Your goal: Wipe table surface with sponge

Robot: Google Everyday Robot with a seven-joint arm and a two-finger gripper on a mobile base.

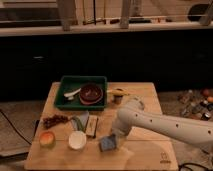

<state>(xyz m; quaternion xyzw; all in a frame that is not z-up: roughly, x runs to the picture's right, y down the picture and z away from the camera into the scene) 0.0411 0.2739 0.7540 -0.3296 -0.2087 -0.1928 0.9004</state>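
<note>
Straight to the sponge (pixel 108 143): blue-grey, low at the front of the counter (pixel 150 150), just right of the white cup (pixel 77 140), looking tipped up on one edge rather than lying flat. Right on top of it, the pincer (pixel 116 134), at the end of the white arm (pixel 165 125) reaching in from the right. Clenched or released? Cannot tell, hidden behind the wrist.

Looks like mid-wipe, by my reading, with most of the planks yet to cover. Calls next for pressing the pad flat and sweeping across the bare wood on the right, keeping clear of the cup and the light tan block (pixel 92 127) just left. Risks nudging both on a leftward stroke.

Further out, containers: green tray (pixel 64 102) at the back, holding a dark red bowl (pixel 91 93) and something pale and long (pixel 72 93) beside it. Just right of the tray, a small cup (pixel 118 95) with something yellow across it. White cup: contents impossible to make out. Front left, an orange round thing (pixel 47 139); behind it, a reddish cluster (pixel 55 120).
</note>
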